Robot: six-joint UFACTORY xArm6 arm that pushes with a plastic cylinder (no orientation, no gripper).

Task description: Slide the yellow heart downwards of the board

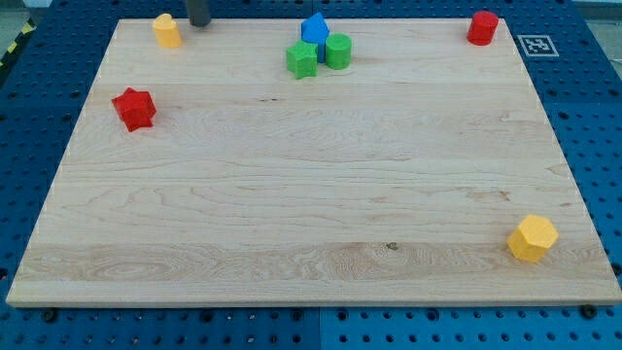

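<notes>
The yellow heart [167, 30] lies near the board's top left corner. My tip [199, 23] comes in from the view's top edge and rests just right of the yellow heart, a small gap away and about level with its upper part. Only the lower end of the rod shows.
The wooden board [311, 262] lies on a blue pegboard table. A red star [134, 108] lies below the heart at the left. A blue block [314, 29], a green star [302, 60] and a green cylinder [338, 51] cluster at top centre. A red cylinder [482, 27] is top right, a yellow hexagon [533, 238] bottom right.
</notes>
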